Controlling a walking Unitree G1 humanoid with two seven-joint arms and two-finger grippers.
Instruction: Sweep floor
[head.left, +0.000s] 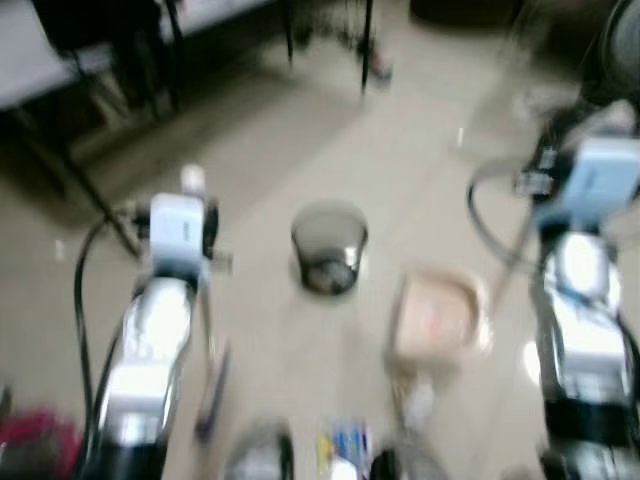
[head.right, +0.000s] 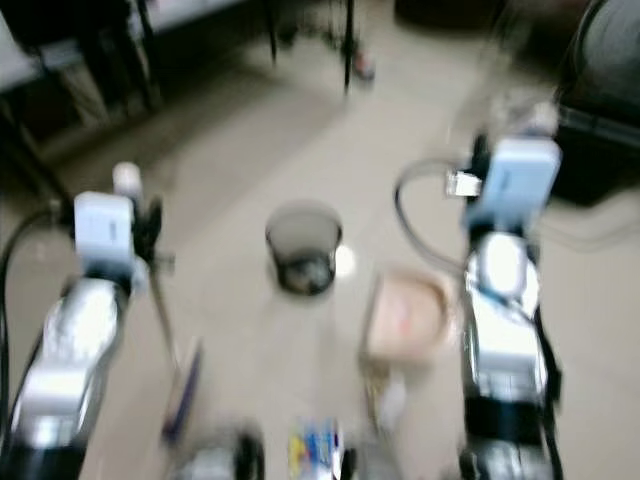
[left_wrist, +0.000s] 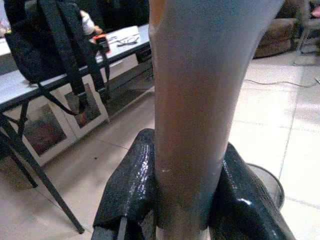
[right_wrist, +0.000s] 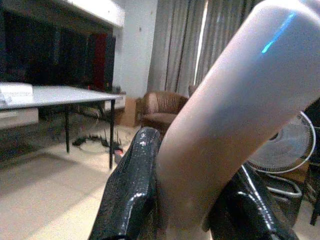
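Ahead on the floor (head.left: 250, 140) sit a bin (head.left: 329, 247) and dustpan (head.left: 437, 318); my left gripper (left_wrist: 182, 200) pinches a pale handle (left_wrist: 200, 90), my right gripper (right_wrist: 182, 200) another handle (right_wrist: 225, 130); blur risks knocking the bin over

The pale tiled floor (head.left: 260, 340) carries a dark round bin (head.left: 329, 247) standing upright. A pinkish dustpan (head.left: 437, 317) lies just beside the bin, nearer the robot and to its right. A folding counter (left_wrist: 60, 82) stands on dark legs beyond the bin, left.
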